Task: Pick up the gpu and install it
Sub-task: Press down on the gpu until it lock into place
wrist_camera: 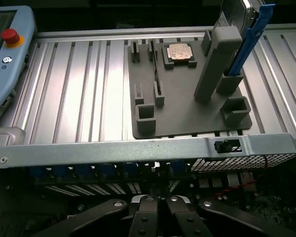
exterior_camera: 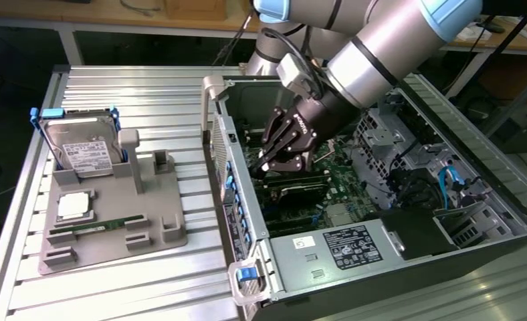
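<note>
- The gripper (exterior_camera: 277, 162) is inside the open PC case (exterior_camera: 245, 221), fingers clenched together, low over the motherboard (exterior_camera: 340, 177).
- The gpu (exterior_camera: 292, 182) sits on the motherboard right under the fingertips; whether they grip it I cannot tell.
- On the grey holder (exterior_camera: 112, 231) outside the case: a hard drive (exterior_camera: 83, 152) upright in a blue frame, a cpu (exterior_camera: 74, 206), and a green memory stick (exterior_camera: 98, 228).
- The wrist view shows a teach pendant (wrist_camera: 7, 49) on the table.

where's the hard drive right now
The hard drive in its blue frame stands upright in the grey holder on the exterior view's left, behind the processor chip.
</note>
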`<move>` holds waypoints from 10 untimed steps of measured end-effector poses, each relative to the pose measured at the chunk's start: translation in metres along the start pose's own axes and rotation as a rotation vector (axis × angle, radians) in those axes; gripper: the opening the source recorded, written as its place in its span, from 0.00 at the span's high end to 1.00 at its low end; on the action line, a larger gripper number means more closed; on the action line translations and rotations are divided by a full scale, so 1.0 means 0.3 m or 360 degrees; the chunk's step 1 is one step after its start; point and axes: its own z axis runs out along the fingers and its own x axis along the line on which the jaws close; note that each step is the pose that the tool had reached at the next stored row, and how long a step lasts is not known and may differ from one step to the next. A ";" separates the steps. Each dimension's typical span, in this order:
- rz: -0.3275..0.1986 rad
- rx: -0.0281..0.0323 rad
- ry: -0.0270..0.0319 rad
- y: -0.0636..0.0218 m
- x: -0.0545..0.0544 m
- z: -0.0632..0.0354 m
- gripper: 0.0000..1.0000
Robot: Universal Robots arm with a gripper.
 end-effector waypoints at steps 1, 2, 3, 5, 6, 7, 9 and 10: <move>0.0000 0.00002 -0.00002 0.000 0.000 0.003 0.89; 0.0000 0.00001 -0.00001 0.000 0.000 0.006 0.89; 0.0000 0.00002 -0.00001 0.001 0.000 0.009 0.89; 0.0000 0.00001 0.00000 0.000 0.000 0.018 0.89; 0.0000 0.00001 0.00000 0.000 0.000 0.021 0.89; 0.0000 0.00001 0.00001 0.000 0.000 0.024 0.89; 0.0000 0.00000 0.00003 0.001 0.000 0.030 0.89; 0.0000 0.00003 0.00004 0.004 0.000 0.032 0.89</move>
